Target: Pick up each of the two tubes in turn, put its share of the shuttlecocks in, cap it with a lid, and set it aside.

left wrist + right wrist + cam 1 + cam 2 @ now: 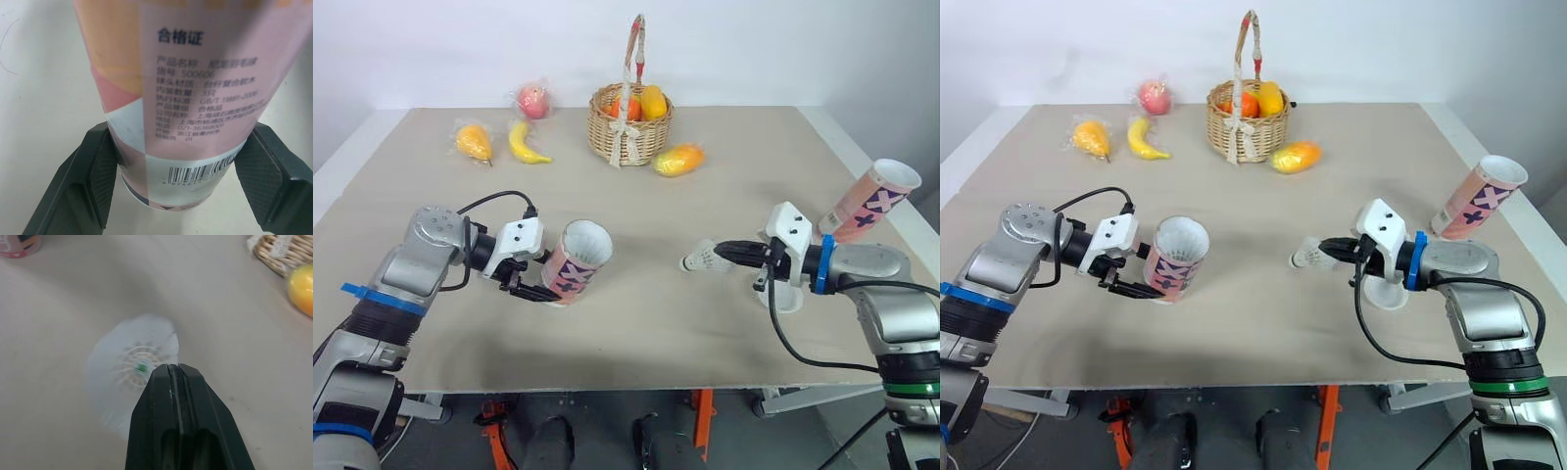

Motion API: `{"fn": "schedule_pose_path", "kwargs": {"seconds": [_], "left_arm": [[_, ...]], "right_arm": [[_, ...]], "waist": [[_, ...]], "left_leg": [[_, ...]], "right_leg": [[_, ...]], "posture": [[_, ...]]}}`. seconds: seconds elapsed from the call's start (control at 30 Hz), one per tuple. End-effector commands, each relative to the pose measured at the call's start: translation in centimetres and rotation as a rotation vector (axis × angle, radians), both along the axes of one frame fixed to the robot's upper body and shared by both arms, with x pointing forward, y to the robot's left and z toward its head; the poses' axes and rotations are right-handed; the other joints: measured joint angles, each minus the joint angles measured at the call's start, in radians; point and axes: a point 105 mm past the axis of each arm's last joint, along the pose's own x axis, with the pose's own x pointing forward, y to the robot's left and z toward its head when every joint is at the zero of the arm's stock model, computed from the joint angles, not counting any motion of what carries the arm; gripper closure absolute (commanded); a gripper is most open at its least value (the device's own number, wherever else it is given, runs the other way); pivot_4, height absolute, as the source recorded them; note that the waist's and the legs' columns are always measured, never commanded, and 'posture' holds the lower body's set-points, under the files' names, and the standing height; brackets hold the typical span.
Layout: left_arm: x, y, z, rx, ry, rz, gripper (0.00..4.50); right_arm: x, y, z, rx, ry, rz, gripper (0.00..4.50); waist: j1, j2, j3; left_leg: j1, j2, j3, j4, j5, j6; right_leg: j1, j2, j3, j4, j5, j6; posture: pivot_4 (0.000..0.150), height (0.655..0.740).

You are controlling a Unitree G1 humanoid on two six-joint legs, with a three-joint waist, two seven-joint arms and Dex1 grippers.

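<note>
Clamped low on the tube (579, 257) with the left gripper (543, 292), mouth tilted toward the middle, at the table's left. Loose by the tips of the shut, empty right gripper (729, 253) — a shuttlecock (700, 260), on mid-table, near that mouth but apart. Best to grip it, line it up with the tube's axis, ease it past the rim, then let go — no dropping from outside.
</note>
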Motion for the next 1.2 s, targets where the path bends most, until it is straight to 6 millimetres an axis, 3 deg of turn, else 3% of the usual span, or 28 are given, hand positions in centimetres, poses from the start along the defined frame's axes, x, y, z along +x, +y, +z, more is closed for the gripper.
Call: {"fn": "schedule_pose_path", "kwargs": {"seconds": [0.03,0.13,0.2,0.33,0.43,0.5,0.57,0.7,1.2], "left_arm": [[-0.1,-0.2,0.7,0.005,-0.030,-0.015,1.24],[-0.1,-0.3,0.7,0.005,-0.030,-0.018,1.24],[-0.1,-0.3,0.7,0.005,-0.029,-0.018,1.24],[-0.1,-0.3,0.6,0.007,-0.027,-0.021,1.24],[-0.1,-0.4,0.6,0.006,-0.027,-0.022,1.24],[-0.1,-0.4,0.5,0.005,-0.026,-0.020,1.24],[-0.1,-0.3,0.5,0.005,-0.025,-0.019,1.24],[-0.1,-0.2,0.4,0.002,-0.023,-0.014,1.24],[0.2,-0.6,0.7,0.003,-0.026,-0.027,1.24]], "right_arm": [[0.1,-1.6,-1.4,-0.056,0.027,-0.055,4.16],[-0.1,-3.2,-2.1,-0.042,0.089,-0.094,3.14],[-0.2,-3.8,-1.8,-0.041,0.091,-0.102,2.06],[-0.1,-5.9,0.7,0.001,0.071,-0.170,0.28],[-1.0,-6.0,2.7,0.081,0.068,-0.146,0.28],[-2.6,-5.0,3.4,0.134,0.091,-0.074,0.28],[-4.3,-3.5,3.1,0.173,0.146,-0.008,0.28],[-6.1,-1.2,0.2,0.149,0.229,-0.002,0.28],[-3.2,2.9,-3.0,0.200,0.225,-0.110,0.28]], "waist": [[0.000,0.000,0.000],[0.000,0.000,0.000],[0.000,0.000,0.000],[0.000,0.000,0.000],[0.000,0.000,0.000],[0.000,0.000,0.000],[0.001,0.000,0.000],[0.000,0.000,0.000],[0.000,-0.001,0.000]], "left_leg": [[0.000,0.000,0.000,0.000,0.000,0.000],[0.000,0.000,0.000,0.000,0.000,0.000],[0.000,0.000,0.001,0.000,0.000,0.000],[0.000,0.000,0.000,0.000,0.000,0.000],[0.000,0.000,0.000,0.000,0.000,0.000],[0.000,0.000,0.000,0.000,0.000,0.000],[0.000,0.000,-0.001,-0.001,0.000,0.000],[0.000,0.000,-0.002,-0.001,0.000,0.000],[-0.001,0.000,0.000,0.002,0.002,0.000]], "right_leg": [[0.000,0.000,0.000,0.000,0.000,0.000],[0.000,0.000,0.000,0.000,0.000,0.000],[0.000,0.000,0.001,0.000,0.000,0.000],[0.000,0.000,0.001,0.000,0.000,0.000],[0.000,0.000,0.001,0.000,0.000,0.000],[0.000,0.000,0.001,0.000,0.000,0.000],[0.000,0.000,0.000,0.000,-0.001,0.000],[0.001,0.000,-0.001,0.000,-0.002,0.000],[0.000,0.000,0.001,0.000,0.002,0.002]], "posture": [[0.150,0.7400],[0.150,0.7400],[0.150,0.7400],[0.150,0.7400],[0.150,0.7400],[0.150,0.7400],[0.150,0.7400],[0.150,0.7400],[0.150,0.7400]]}}
